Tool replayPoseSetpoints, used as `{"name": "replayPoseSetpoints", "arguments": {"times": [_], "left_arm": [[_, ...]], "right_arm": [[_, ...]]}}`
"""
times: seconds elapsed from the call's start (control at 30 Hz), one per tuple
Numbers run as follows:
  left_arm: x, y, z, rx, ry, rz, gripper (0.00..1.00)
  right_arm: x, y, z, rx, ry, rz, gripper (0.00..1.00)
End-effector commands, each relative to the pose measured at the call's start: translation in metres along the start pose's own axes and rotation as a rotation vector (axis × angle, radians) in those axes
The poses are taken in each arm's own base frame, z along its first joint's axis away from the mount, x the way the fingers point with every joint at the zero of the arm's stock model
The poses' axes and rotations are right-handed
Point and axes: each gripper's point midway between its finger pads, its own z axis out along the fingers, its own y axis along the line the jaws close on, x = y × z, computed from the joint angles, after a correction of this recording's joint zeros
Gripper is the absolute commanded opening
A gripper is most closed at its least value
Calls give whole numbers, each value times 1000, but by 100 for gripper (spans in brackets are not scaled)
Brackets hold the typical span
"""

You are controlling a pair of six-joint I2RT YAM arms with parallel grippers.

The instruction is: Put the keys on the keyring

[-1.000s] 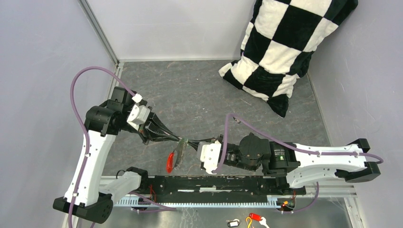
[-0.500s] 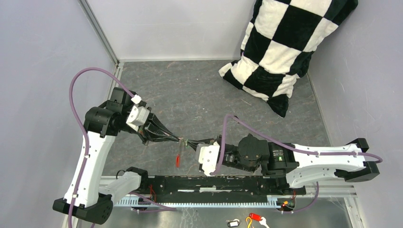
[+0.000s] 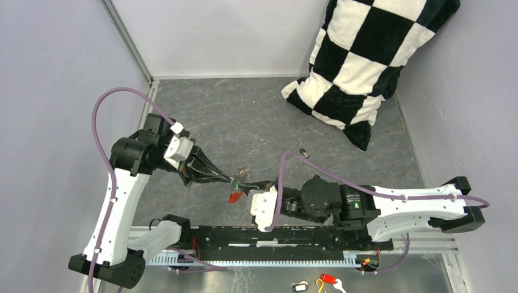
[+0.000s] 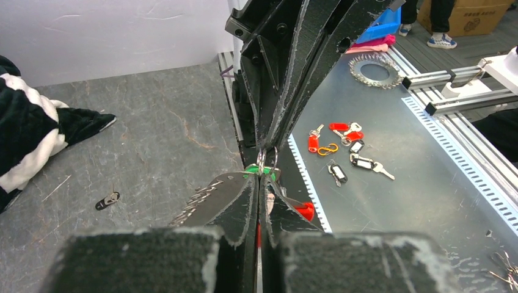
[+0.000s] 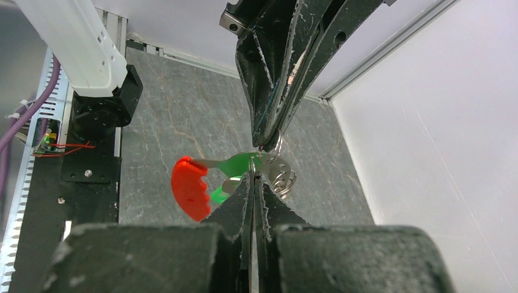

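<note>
Over the table (image 3: 244, 116), left gripper (image 3: 235, 179) and right gripper (image 3: 259, 184) meet on the keyring (image 5: 276, 148)
Nearest, the red key (image 3: 234, 198) hangs below the pinch, the green key (image 5: 235, 163) just beside it, both dangling from the keyring; each gripper is clamped shut on that keyring, tip to tip; farther back, the dark key (image 3: 303, 153) lies on the table, well apart from both grippers; beyond it a checked pillow (image 3: 366, 55) leans in the corner.
</note>
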Motion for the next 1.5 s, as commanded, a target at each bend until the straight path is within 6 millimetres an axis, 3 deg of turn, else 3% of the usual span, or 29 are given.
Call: {"name": "replayPoseSetpoints", "arguments": {"times": [0.0, 1.47], "left_arm": [[-16, -7, 2, 32, -84, 56, 2], [-12, -9, 2, 31, -84, 65, 2]], "right_arm": [[-17, -14, -3, 50, -41, 5, 0], [-24, -26, -6, 96, -55, 12, 0]]}}
